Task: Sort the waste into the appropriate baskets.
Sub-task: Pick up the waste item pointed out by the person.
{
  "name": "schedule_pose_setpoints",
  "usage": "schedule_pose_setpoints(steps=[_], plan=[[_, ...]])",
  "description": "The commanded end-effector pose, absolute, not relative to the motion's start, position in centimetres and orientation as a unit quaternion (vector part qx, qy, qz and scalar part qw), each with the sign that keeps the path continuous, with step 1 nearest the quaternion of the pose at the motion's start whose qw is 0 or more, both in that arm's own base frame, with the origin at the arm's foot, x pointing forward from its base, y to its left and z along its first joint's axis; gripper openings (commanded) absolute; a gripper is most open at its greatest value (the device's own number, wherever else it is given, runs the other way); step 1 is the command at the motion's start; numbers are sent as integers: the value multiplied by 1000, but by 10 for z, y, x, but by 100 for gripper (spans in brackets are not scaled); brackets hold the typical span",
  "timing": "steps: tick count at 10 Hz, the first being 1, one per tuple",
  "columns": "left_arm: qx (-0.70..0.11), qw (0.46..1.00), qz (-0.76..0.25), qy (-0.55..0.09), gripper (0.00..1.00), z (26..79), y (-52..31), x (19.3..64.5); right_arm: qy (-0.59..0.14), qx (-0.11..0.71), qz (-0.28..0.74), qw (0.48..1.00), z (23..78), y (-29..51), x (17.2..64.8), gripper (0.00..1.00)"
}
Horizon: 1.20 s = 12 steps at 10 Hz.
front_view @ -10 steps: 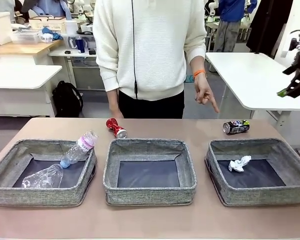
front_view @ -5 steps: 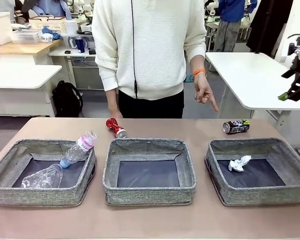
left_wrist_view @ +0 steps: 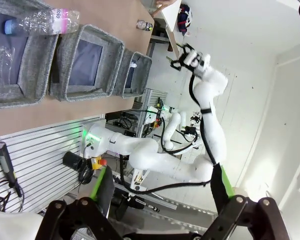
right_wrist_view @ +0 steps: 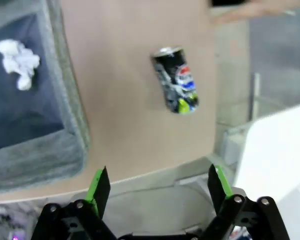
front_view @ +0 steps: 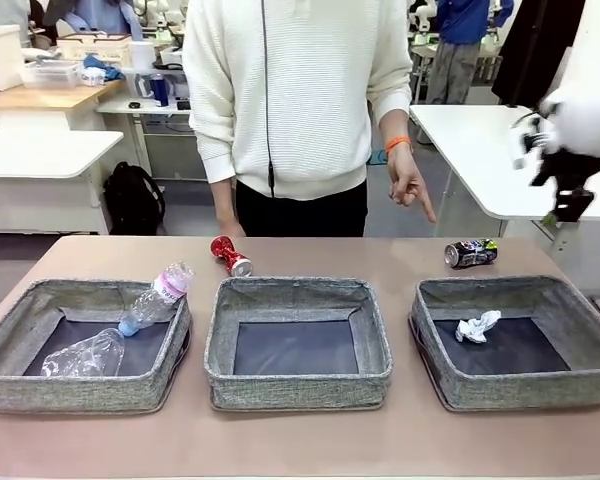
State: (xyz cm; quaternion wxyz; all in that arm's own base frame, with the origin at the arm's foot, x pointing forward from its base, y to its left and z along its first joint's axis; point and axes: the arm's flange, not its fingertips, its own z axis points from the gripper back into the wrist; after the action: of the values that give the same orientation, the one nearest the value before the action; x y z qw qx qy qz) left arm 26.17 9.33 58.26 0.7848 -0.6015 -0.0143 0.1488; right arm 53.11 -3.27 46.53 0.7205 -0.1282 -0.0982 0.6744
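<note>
Front view, right hand: my right hand has swung in from the picture's right edge over the last second and is smeared by motion. It hangs high, up and to the right of the crushed black can.
Front view, pointing: the person's hand has kept its finger aimed down toward the bench, on the black can's side.
Front view, waste: nothing has shifted. The crushed clear plastic bottle lies in the left basket, and the small clear bottle with pink label leans on that basket's far right corner. The crumpled white paper sits in the right basket. The crushed red can lies on the bench behind the middle basket.
Left wrist view, left hand: my left hand is spread wide with nothing in it, parked far from the baskets.
Right wrist view, right hand: my right hand is released, pads wide apart and bare. The black can lies on its side ahead of it on bare bench, just beside the right basket's wall.
Meaning: I judge the black can is my next pick. Both cans are unsorted, and the middle basket looks like their place.
</note>
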Motion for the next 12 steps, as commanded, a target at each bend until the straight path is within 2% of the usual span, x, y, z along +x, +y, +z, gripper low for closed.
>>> schedule_pose_setpoints(steps=[1, 3, 4, 7, 12], plan=[[-607, 781, 142, -23, 100, 585, 93, 261, -45, -87, 716, 691, 468, -31, 590, 100], [-607, 781, 142, -23, 100, 585, 93, 261, -7, -15, 742, 670, 438, -26, 610, 100], [-607, 781, 142, -23, 100, 585, 93, 261, 3, -10, 734, 679, 418, -24, 622, 100], [-607, 781, 142, -23, 100, 585, 93, 261, -16, 29, 739, 673, 374, -24, 650, 100], [-607, 781, 142, -23, 100, 585, 93, 261, -37, 27, 726, 686, 337, -13, 662, 100]])
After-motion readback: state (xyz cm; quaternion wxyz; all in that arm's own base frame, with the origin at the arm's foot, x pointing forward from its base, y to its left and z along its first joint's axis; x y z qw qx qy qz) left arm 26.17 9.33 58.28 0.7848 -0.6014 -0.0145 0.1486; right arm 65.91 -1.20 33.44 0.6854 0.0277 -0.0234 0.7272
